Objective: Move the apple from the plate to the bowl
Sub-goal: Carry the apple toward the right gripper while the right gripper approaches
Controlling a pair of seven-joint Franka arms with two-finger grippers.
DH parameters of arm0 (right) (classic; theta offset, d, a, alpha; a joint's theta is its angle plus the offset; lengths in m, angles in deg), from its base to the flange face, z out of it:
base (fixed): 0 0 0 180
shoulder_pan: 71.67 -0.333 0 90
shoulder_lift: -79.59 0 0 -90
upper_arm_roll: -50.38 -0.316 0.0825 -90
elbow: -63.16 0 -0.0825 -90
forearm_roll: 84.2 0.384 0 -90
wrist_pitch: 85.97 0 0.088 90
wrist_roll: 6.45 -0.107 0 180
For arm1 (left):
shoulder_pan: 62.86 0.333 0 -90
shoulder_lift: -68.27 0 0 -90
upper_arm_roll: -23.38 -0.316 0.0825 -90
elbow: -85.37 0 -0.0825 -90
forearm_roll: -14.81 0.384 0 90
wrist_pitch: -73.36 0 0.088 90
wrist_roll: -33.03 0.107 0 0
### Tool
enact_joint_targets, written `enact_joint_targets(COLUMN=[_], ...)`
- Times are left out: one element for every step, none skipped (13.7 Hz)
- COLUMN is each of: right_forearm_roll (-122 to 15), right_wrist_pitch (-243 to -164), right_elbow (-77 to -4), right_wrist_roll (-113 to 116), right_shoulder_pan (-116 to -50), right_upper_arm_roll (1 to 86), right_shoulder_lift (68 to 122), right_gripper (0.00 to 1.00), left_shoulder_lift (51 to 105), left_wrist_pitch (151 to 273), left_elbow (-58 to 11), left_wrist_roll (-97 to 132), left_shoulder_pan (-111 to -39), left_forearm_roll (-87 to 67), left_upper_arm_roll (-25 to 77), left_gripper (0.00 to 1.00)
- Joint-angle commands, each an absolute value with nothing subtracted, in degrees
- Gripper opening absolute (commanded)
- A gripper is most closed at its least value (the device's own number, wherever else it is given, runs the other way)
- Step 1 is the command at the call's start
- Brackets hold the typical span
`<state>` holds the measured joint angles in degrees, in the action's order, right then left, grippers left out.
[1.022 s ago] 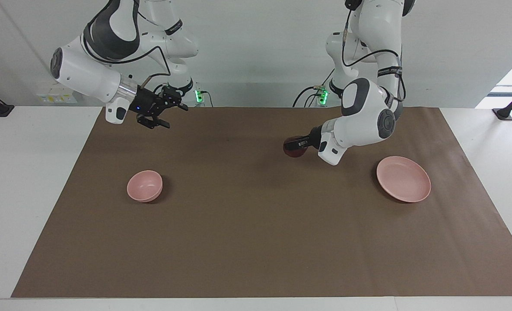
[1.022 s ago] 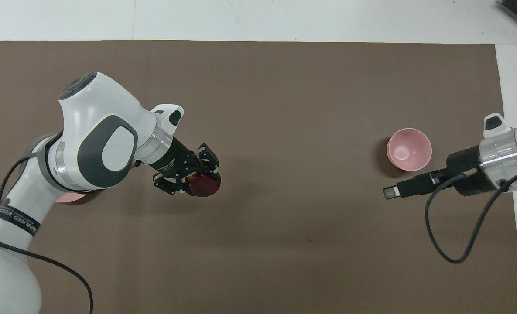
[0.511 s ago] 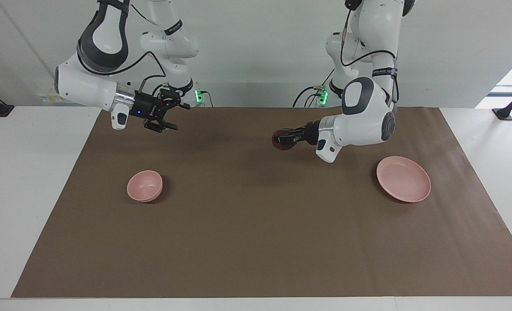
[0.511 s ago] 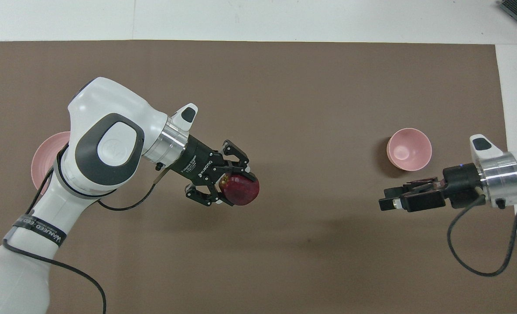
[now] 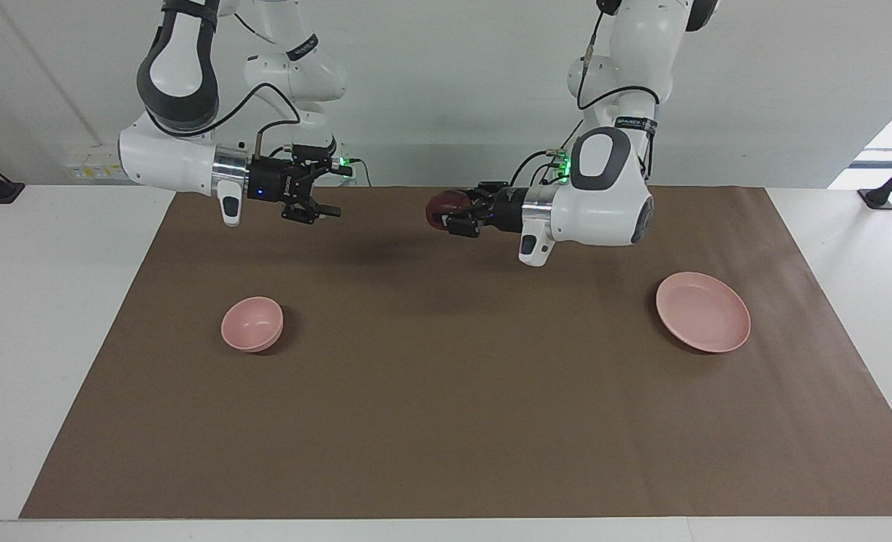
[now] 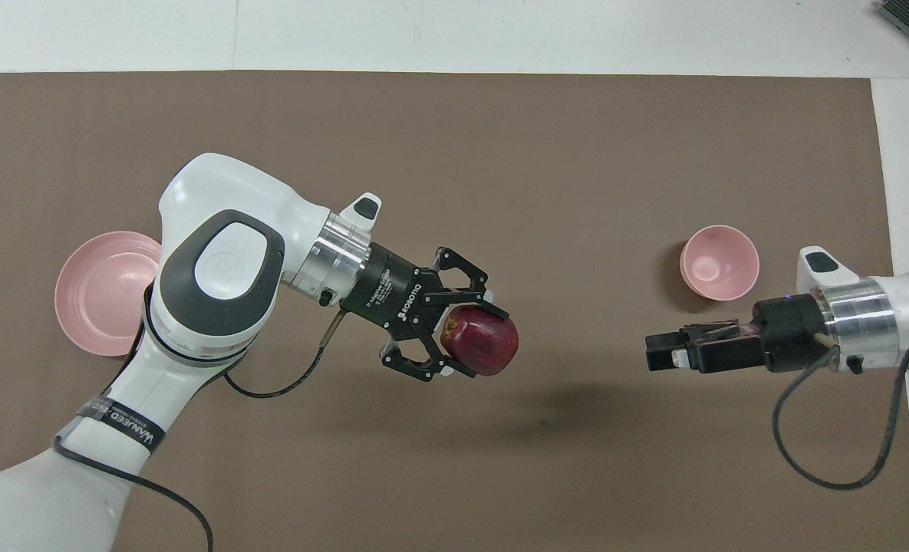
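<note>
Apple [image 6: 481, 340] in left pincer [image 6: 469, 341]

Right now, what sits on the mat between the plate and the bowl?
Nothing: bare mat between plate and bowl in the facing view; the apple hangs above it.

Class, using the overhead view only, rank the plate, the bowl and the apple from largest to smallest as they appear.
1. plate, though partly covered
2-3. bowl and apple look alike; the apple is raised toward the camera in the left gripper, so I leave them unranked.
</note>
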<state>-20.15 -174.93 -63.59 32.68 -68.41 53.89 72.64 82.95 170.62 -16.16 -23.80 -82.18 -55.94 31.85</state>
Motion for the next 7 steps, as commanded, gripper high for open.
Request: enact_joint_targets(right_forearm_roll=[-17.67,-16.80,-16.35,-15.74,-14.69,-13.63,-13.10], right_wrist_pitch=[-174.56,-174.56,-174.56,-174.48,-174.21,-173.86,-173.86], right_elbow=[-65.16,-65.16,-65.16,-65.16,-65.16,-65.16,-65.16], right_wrist_roll=[29.24,27.84,27.30,26.34,24.94,23.79,22.74], right_shoulder_pan=[-69.39,-69.39,-69.39,-69.39,-69.30,-69.30,-69.30], right_upper_arm_roll=[53.81,53.72,53.63,53.63,53.63,53.63,53.63], right_shoulder_lift=[71.06,70.98,71.06,70.98,71.06,71.06,70.98], right_gripper=[1.00,1.00,1.00,1.00,1.00,1.00,1.00], left_shoulder_lift=[83.30,83.12,83.21,83.12,82.95,82.86,82.86], left_wrist_pitch=[173.90,175.56,177.32,178.12,178.91,181.00,183.11], left_elbow=[-15.61,-15.61,-15.70,-16.05,-16.31,-16.58,-16.67], left_wrist_roll=[-30.48,-31.81,-32.09,-32.18,-32.27,-32.88,-33.32], left_shoulder_pan=[-82.55,-82.64,-82.55,-82.64,-82.64,-82.81,-83.08], left_forearm_roll=[-62.95,-64.72,-65.26,-66.13,-67.36,-68.16,-69.03], left_upper_arm_roll=[33.40,34.27,35.67,36.12,37.08,38.40,39.54], left_gripper=[0.00,0.00,0.00,0.00,0.00,0.00,0.00])
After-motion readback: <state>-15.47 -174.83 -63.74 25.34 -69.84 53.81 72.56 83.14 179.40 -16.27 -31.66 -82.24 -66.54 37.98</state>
